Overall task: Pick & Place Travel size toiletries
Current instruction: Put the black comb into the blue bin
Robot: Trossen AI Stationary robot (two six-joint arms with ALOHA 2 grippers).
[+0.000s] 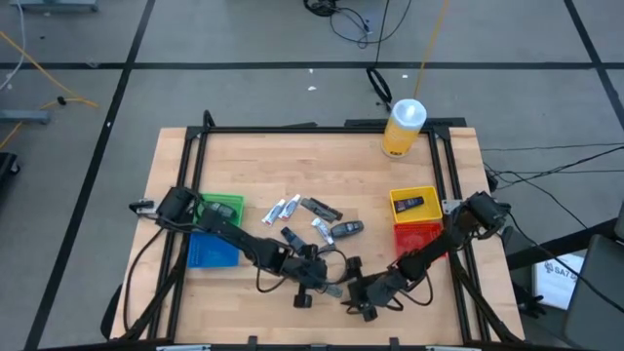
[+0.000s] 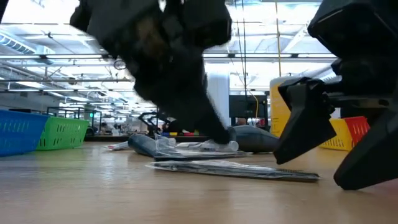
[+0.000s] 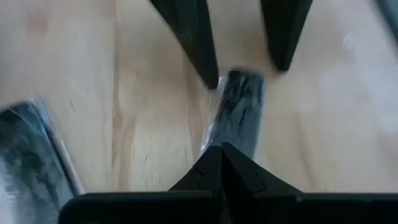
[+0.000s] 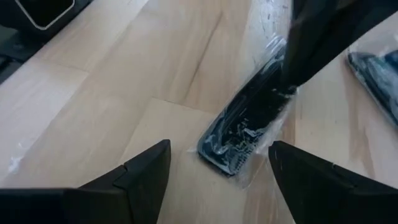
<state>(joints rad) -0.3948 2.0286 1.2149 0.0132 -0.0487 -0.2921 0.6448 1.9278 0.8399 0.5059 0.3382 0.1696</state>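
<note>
The left gripper is shut and the right one open around one dark wrapped packet near the table's front edge.

High view: left gripper [image 1: 314,280] and right gripper [image 1: 359,292] meet over the packet [image 1: 334,288]; other toiletries [image 1: 312,216] lie mid-table.
Left wrist view: the packet [image 3: 239,109] runs lengthwise ahead of its shut fingers.
Right wrist view: the packet [image 4: 252,118] lies just ahead, pointing away, between the open fingers.

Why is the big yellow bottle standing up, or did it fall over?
It is standing up. From above, the yellow bottle shows its round white cap facing the camera, at the table's far edge.
</note>
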